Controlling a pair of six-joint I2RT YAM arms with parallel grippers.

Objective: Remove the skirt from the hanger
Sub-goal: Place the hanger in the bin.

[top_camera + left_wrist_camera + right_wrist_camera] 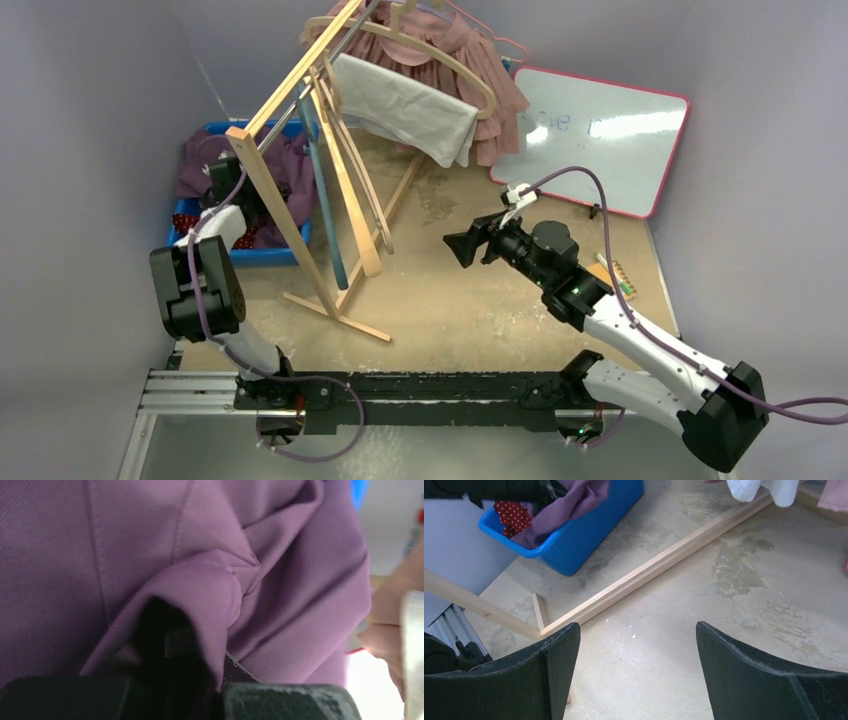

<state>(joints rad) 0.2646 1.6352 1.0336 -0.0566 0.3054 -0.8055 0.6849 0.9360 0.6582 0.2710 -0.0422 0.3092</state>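
Purple twill skirt [280,580], task garment by my guess, lies heaped in blue plastic bin [255,255]. Left gripper [222,180] buried in folds; can't tell its grip. Right gripper [636,630] spread wide, empty. Cloth likely soft, light, limp: pinch thick fold or seam.

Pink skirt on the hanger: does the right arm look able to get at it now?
Probably yes. The right hand is open and holds nothing, and no object stands between it and the pink skirt. Only the white cloth hangs in front of part of it.
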